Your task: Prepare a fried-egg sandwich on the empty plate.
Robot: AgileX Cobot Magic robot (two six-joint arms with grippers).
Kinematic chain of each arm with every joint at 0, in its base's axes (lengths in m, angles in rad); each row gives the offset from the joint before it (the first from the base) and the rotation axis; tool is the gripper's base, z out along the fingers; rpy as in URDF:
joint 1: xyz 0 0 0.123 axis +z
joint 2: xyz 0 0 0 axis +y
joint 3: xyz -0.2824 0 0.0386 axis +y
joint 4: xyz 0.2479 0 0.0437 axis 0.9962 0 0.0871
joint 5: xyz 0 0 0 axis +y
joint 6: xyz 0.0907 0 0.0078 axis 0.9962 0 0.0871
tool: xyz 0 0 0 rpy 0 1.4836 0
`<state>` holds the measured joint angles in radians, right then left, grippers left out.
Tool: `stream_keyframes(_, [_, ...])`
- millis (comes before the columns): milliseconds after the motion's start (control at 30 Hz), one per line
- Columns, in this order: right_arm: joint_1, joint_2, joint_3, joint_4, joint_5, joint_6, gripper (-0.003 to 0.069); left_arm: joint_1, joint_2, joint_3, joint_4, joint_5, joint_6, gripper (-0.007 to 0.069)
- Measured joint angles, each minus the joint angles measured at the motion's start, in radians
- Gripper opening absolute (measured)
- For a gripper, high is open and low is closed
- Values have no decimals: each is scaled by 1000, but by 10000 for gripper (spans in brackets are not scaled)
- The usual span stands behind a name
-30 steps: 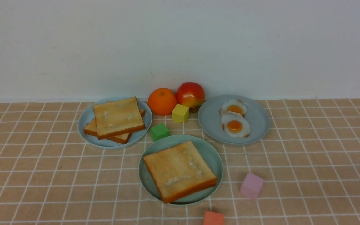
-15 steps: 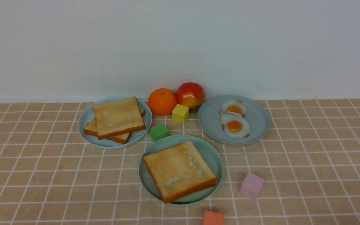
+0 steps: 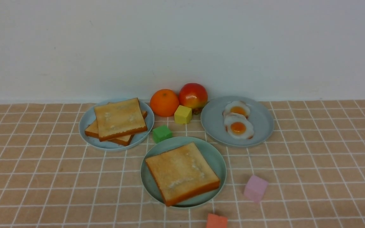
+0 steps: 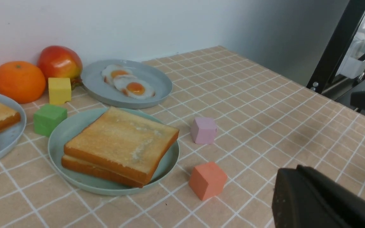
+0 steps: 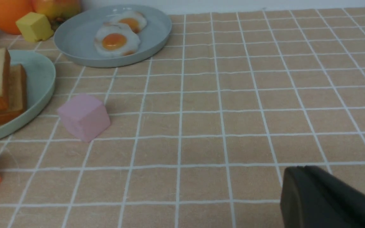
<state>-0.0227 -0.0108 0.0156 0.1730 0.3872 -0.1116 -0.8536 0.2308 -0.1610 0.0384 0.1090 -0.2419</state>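
The mint-green plate (image 3: 216, 155) sits at the middle front of the table and carries two golden toast slices (image 3: 182, 172) stacked one on the other (image 4: 119, 144). No egg shows between them. Two fried eggs (image 3: 238, 126) lie on the blue-grey plate (image 3: 260, 122) at the back right. A skewed pile of toast (image 3: 119, 118) rests on another blue-grey plate (image 3: 86, 123) at the back left. My left gripper (image 4: 297, 167) is shut and empty, raised well short of the plates. My right gripper (image 5: 301, 168) is likewise shut and empty. Neither arm appears in the front view.
An orange (image 3: 164, 102), an apple (image 3: 193, 96) and a yellow cube (image 3: 182, 114) stand against the back wall. A green cube (image 3: 162, 133) touches the mint plate's far rim. A pink cube (image 3: 255, 188) and an orange-red cube (image 3: 216, 221) lie near the front.
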Motion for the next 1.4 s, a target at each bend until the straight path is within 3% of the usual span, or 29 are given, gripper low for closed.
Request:
stream_keyframes(833, [0, 0, 0, 5, 0, -5, 3, 6, 0, 3, 9, -1, 2, 1])
stream_keyframes(967, [0, 0, 0, 5, 0, -5, 6, 126, -21, 3, 10, -36, 1, -13])
stream_keyframes(1133, [0, 0, 0, 5, 0, -6, 13, 514, -157, 34, -12, -34, 1, -13])
stream_keyframes(1167, [0, 0, 0, 5, 0, -6, 13, 514, -163, 37, -14, -34, 1, -13])
stream_keyframes(1267, [0, 0, 0, 7, 0, -6, 14, 711, -236, 113, -21, -26, 1, -13])
stream_keyframes(1400, [0, 0, 0, 7, 1, -6, 19, 832, -242, 183, -38, 90, 0, -13])
